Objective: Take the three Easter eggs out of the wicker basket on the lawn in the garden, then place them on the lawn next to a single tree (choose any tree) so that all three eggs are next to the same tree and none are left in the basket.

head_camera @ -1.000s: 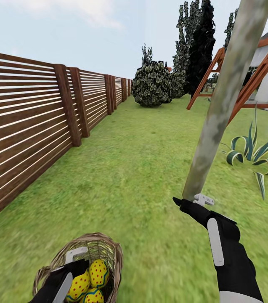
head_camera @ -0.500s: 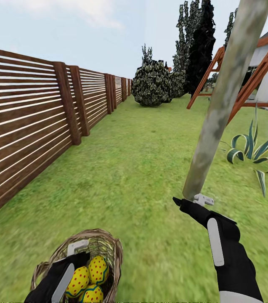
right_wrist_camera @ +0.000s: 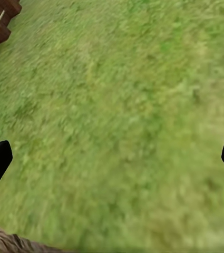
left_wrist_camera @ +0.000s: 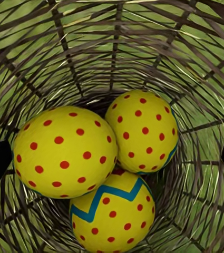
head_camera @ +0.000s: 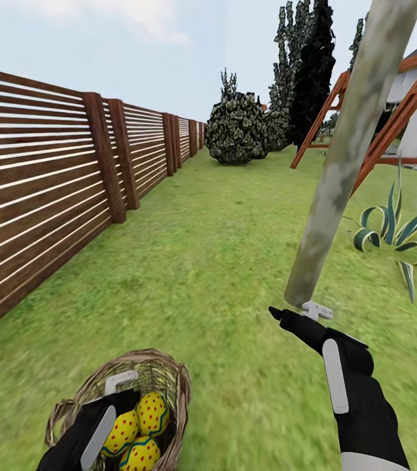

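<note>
The light is bright, flat daylight under a pale sky [head_camera: 103, 39], with no clear direction: neither the tree [head_camera: 339, 176] nor the fence [head_camera: 57, 176] throws a distinct shadow on the lawn [head_camera: 215, 261], and there is no glare. In the head view the grass is smeared and soft toward 6 o'clock, the far bushes at 12 o'clock are sharper but coarse, and the trunk leans strongly toward 1 o'clock, as from a wide lens. In the left wrist view the Easter eggs [left_wrist_camera: 64, 153] are sharp and evenly lit inside the wicker basket [left_wrist_camera: 196, 68], with darker shade between them, while the right wrist view shows mostly blurry grass texture, with bits of the fence and the basket rim at the left.
</note>
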Motion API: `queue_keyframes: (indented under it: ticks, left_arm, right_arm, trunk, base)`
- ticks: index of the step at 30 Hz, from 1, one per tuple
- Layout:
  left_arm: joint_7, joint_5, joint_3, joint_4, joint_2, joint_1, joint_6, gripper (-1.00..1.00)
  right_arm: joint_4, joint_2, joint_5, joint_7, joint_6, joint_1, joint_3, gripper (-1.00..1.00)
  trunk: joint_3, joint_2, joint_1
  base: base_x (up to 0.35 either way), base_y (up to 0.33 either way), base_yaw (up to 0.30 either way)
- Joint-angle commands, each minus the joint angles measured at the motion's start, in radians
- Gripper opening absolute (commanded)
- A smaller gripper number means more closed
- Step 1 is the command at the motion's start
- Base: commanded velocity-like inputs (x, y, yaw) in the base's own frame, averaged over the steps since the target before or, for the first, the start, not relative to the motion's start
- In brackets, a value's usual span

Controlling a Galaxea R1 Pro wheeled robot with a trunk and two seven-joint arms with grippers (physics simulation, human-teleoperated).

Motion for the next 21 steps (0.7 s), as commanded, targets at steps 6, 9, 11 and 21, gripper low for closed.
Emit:
queue_keyframes:
  ticks: [6, 9, 11, 21]
  left_arm:
    - [0.012, 0.018, 0.001, -0.003, 0.001, -0.008, 0.004, 1.0]
    - [0.013, 0.041, 0.002, -0.003, 0.002, -0.013, 0.004, 1.0]
    - [0.014, 0.059, 0.002, -0.002, 0.003, -0.016, 0.004, 1.0]
    - [0.079, 0.084, 0.006, -0.002, 0.002, -0.02, 0.002, 1.0]
  right_arm:
    - [-0.001, 0.001, 0.001, 0.006, 0.005, -0.001, -0.003, 1.0]
    - [-0.001, 0.001, 0.001, 0.006, 0.005, -0.001, -0.003, 1.0]
    - [-0.001, 0.001, 0.001, 0.006, 0.005, -0.001, -0.003, 1.0]
    - [-0.001, 0.001, 0.001, 0.006, 0.005, -0.001, -0.003, 1.0]
  trunk:
    - [-0.02, -0.043, 0.023]
    - [-0.029, -0.064, 0.034]
    - [-0.036, -0.078, 0.042]
    - [-0.067, -0.148, 0.08]
  base:
    - [0.0, 0.0, 0.0]
    - [0.0, 0.0, 0.0]
    - [0.0, 0.0, 0.0]
    - [0.0, 0.0, 0.0]
